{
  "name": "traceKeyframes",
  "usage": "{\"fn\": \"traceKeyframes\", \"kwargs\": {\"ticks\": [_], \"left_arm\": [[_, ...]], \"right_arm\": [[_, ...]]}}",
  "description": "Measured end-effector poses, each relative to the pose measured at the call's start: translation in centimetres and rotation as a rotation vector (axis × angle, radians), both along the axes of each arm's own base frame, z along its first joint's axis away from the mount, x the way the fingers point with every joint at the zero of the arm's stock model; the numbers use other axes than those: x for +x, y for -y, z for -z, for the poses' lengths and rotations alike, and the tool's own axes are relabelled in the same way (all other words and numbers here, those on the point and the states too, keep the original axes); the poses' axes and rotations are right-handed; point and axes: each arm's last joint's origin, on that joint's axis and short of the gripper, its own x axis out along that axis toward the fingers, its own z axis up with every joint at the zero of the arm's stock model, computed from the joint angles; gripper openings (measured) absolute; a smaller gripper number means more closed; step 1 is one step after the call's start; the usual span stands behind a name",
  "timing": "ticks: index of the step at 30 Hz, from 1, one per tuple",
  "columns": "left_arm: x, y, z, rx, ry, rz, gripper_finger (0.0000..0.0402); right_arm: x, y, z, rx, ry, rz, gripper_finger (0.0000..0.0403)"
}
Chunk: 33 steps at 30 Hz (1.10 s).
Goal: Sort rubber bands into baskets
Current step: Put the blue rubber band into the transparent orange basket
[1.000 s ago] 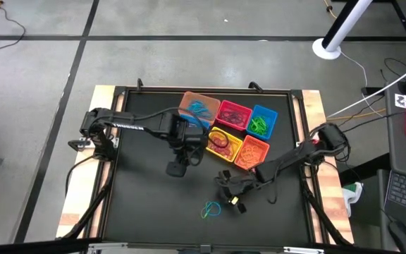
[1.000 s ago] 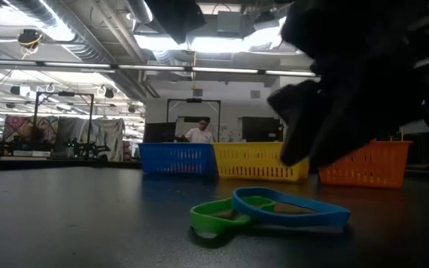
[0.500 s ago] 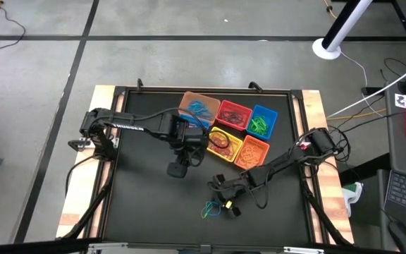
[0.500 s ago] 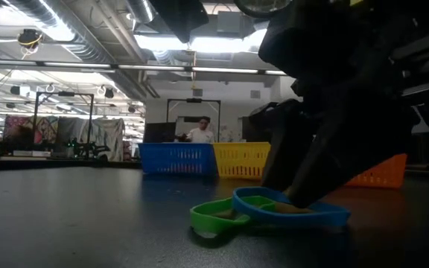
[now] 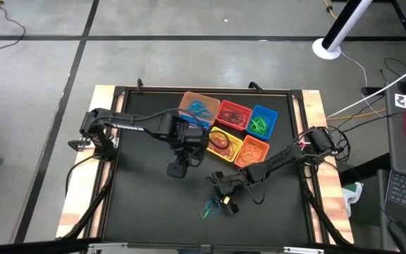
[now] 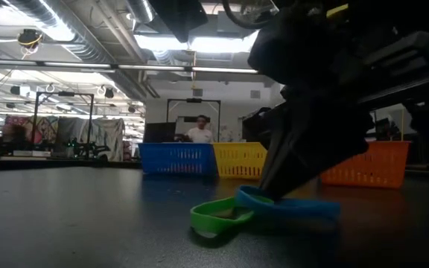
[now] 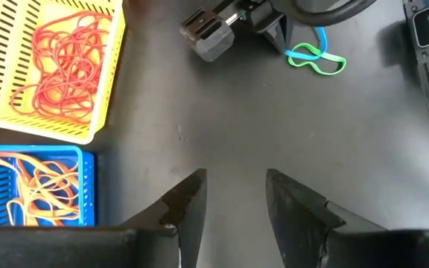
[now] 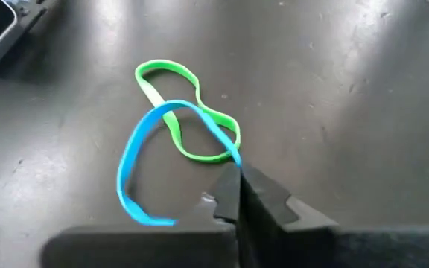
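A blue rubber band and a green rubber band lie overlapping on the black table near its front edge, also seen in the low view as blue band and green band. My right gripper is down on them, shut on the blue band. My left gripper hangs open over bare table left of the baskets. The baskets stand clustered at the table's far middle: tan-orange, red, blue, yellow, orange. My right gripper pinches the blue band between its two fingertips at the stretch that crosses the green band, on the side nearest the gripper. The fingers slant down from above and from the table's right. The rest of the blue loop still lies on the table.
The yellow basket holds red bands; a blue basket beside it holds orange ones. Raised table rims border the black mat. Bare mat stretches across the near left of the table. A person stands far back in the room.
My right gripper has gone toward the table's left and near edge and down onto the two bands, then shut on the blue band. The blue band's loop looks flatter in the low view; the green band has stayed where it was.
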Motion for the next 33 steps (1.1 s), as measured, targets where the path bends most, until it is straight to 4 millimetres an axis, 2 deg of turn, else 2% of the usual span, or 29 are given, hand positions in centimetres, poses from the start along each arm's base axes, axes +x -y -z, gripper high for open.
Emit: {"fn": "traceKeyframes", "kwargs": {"ticks": [2, 8, 14, 18, 26, 33], "left_arm": [[0.0, 0.1, 0.0, 0.0, 0.0, 0.003, 0.0135], [0.0, 0.4, 0.0, 0.0, 0.0, 0.013, 0.0135], [-0.2, 0.6, -0.1, 0.003, -0.007, 0.023, 0.0135], [-1.6, 0.4, -0.9, 0.014, -0.05, 0.041, 0.0128], [-4.3, 0.1, -1.9, 0.015, -0.197, -0.02, 0.011], [-4.7, 0.1, -2.2, 0.001, -0.205, -0.089, 0.0103]], "right_arm": [[0.1, 0.1, 0.0, 0.002, 0.006, 0.003, 0.0005], [0.1, 0.2, -0.2, 0.022, 0.0, 0.011, 0.0008], [0.2, 1.3, -2.1, 0.031, 0.039, 0.003, 0.0004], [0.3, 2.8, -3.3, 0.013, 0.053, 0.023, 0.0002], [1.2, 7.9, -6.9, -0.036, 0.179, 0.103, 0.0001], [3.2, 14.8, -10.7, -0.176, 0.334, 0.209, 0.0001]]}}
